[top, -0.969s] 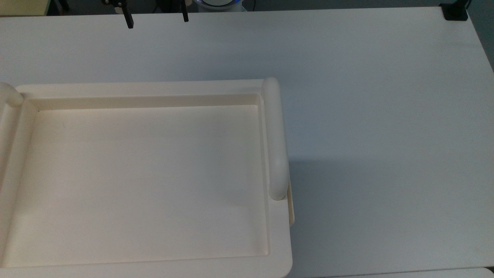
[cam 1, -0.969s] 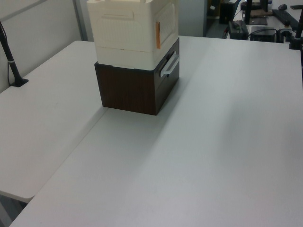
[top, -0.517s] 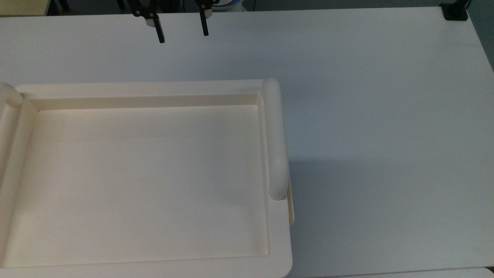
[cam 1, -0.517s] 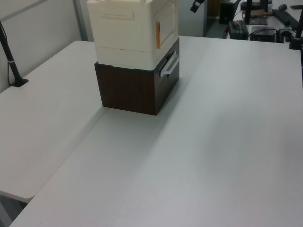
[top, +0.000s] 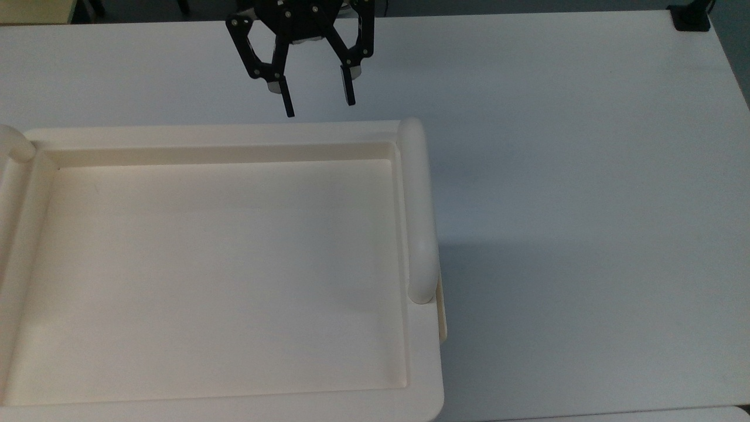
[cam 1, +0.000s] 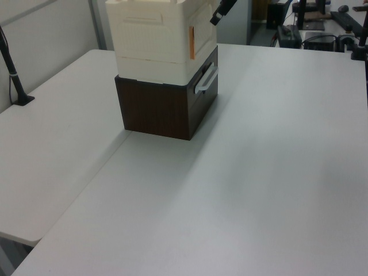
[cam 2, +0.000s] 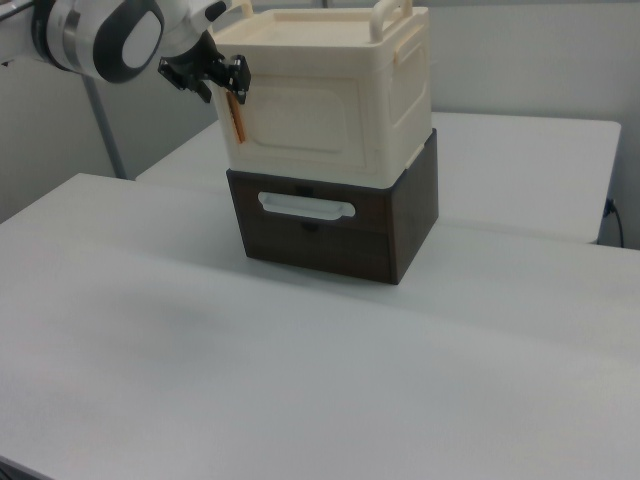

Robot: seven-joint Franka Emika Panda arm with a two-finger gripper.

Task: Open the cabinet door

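One gripper has advanced to the cabinet on the worktop, jaws open. Its door, apparently shut, faces the right view's near side; approach is under way.

The gripper was seen near the top edge of the top view, a bit left of the middle. It was black, w/ two thin fingers pointed down toward the bottom of the top view. The fingers were held wide apart, w/ nothing between them. In the right view the gripper was seen at the upper left, stuck out from a round white and grey wrist. In the left view just a dark tip of the gripper was seen at the top, tilted.
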